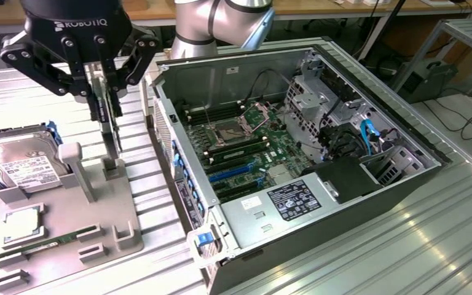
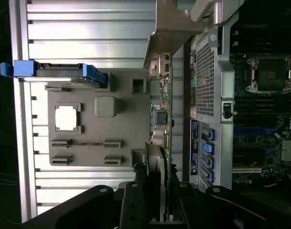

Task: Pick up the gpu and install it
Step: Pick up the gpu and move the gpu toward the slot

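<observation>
Closest to the lens in the wrist view is my hand (image 2: 158, 174), its dark fingers (image 2: 135, 191) clamped on either flat side of the gpu (image 2: 163, 114), which runs edge-on away from the camera. In the upper left of the exterior view the hand (image 1: 105, 92) hangs over the grey holder tray (image 1: 72, 215) on the tabletop (image 1: 367, 246), and the gpu (image 1: 109, 132) stands upright directly below it. The card's lower edge reaches the tray's notched post (image 1: 113, 169); I cannot tell whether it is free of the post. I judge this to be the pickup step, with the grip made and installation not begun. The open computer case (image 1: 302, 153) lies at the centre and right of the frame, well apart from the card. Any move from here calls for keeping the card vertical and in line with the notch.
</observation>
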You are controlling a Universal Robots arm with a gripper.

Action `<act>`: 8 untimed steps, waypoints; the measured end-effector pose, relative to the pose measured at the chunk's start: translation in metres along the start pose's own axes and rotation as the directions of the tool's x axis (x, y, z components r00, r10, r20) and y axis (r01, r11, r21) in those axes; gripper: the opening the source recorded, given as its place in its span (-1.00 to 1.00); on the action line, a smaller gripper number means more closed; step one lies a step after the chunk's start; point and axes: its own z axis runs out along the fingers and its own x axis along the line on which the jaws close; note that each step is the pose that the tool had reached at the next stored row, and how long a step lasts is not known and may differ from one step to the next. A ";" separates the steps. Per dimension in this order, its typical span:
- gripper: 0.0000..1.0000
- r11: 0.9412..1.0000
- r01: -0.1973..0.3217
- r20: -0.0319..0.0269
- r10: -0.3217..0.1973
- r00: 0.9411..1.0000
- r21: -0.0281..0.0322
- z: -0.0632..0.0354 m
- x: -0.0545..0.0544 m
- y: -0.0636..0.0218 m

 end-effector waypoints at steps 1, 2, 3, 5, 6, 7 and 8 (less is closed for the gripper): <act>-0.45 1.000 0.000 0.000 0.000 1.000 0.000 0.0001 -0.002 0.0000; -0.45 1.000 0.000 0.000 0.000 1.000 0.000 0.0001 -0.004 0.0000; -0.45 1.000 0.000 0.000 0.000 1.000 0.000 0.0001 -0.006 0.0000; -0.45 1.000 0.000 0.000 0.000 1.000 0.000 0.0002 -0.012 0.0001; -0.45 1.000 0.000 0.000 0.000 1.000 0.000 0.0002 -0.016 0.0001; -0.45 1.000 0.000 0.000 0.000 1.000 0.000 0.0002 -0.018 0.0001; -0.45 1.000 0.000 0.000 0.000 1.000 0.000 0.0003 -0.021 0.0001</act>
